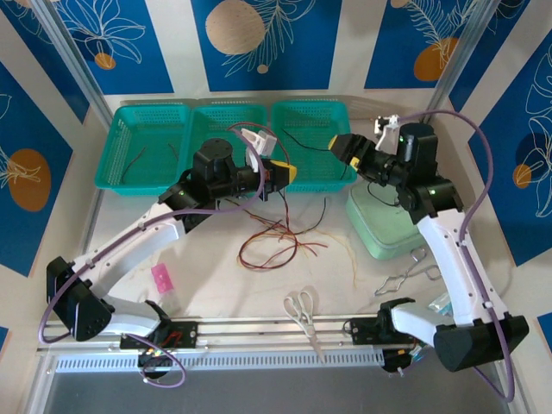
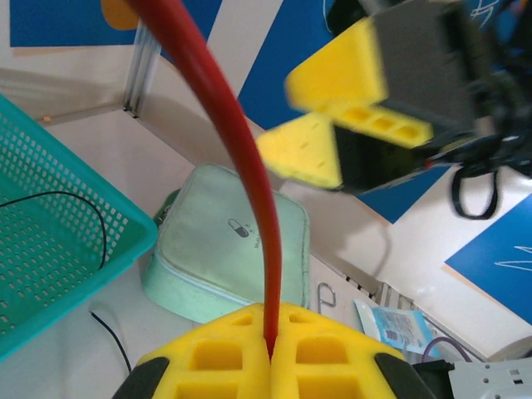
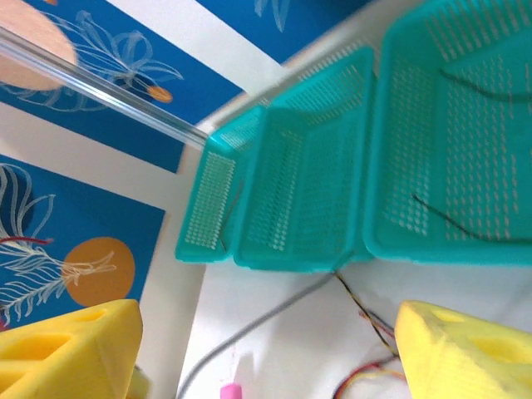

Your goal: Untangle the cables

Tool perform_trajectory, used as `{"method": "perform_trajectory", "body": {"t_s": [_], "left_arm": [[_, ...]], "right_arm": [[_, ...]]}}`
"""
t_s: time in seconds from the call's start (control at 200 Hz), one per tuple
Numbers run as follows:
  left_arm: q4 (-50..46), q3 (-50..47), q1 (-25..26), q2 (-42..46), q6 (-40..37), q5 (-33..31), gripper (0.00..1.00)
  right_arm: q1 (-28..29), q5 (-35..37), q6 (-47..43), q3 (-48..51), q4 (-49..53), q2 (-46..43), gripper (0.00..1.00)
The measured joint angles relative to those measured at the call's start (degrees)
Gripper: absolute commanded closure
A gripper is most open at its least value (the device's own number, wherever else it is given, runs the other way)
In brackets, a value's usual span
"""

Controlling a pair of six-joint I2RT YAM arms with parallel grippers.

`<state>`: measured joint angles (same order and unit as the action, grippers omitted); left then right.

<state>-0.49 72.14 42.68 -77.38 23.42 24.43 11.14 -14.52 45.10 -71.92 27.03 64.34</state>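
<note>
While raised over the tabletop (image 1: 216, 285) in front of the middle teal basket (image 1: 222, 121), clamped fully shut with the left tool (image 2: 270, 345) on a red cable (image 2: 241, 158), pinched in the seam between the yellow pads and arching upward from there. Spread wide at the right tool (image 3: 266, 357), gripping nothing, near the front edge of the right-hand teal basket (image 1: 312, 116). Heaped loose on the tabletop below the left tool: tangled cables (image 1: 272, 244) in red, brown and yellow-tan. Lying alone inside the right-hand teal basket: thin black cable (image 2: 50, 194). Sitting right of the heap: mint-green pouch (image 1: 384, 228).
</note>
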Motion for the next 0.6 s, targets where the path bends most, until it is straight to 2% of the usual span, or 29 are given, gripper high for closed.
{"method": "perform_trajectory", "body": {"t_s": [0.25, 0.46, 0.6], "left_arm": [[4.11, 0.96, 0.00, -1.33, -1.36, 7.23, 1.00], [12.26, 0.11, 0.00, -3.54, -1.99, 13.88, 1.00], [15.85, -0.22, 0.22, -4.83, -2.34, 15.93, 1.00]], "right_arm": [[1.46, -8.28, 8.83, 10.27, -3.87, 4.57, 0.16], [6.14, -9.29, 19.41, 15.45, -13.14, 4.87, 0.16], [8.85, -9.29, 26.56, 18.69, -19.98, 4.90, 0.16]]}}
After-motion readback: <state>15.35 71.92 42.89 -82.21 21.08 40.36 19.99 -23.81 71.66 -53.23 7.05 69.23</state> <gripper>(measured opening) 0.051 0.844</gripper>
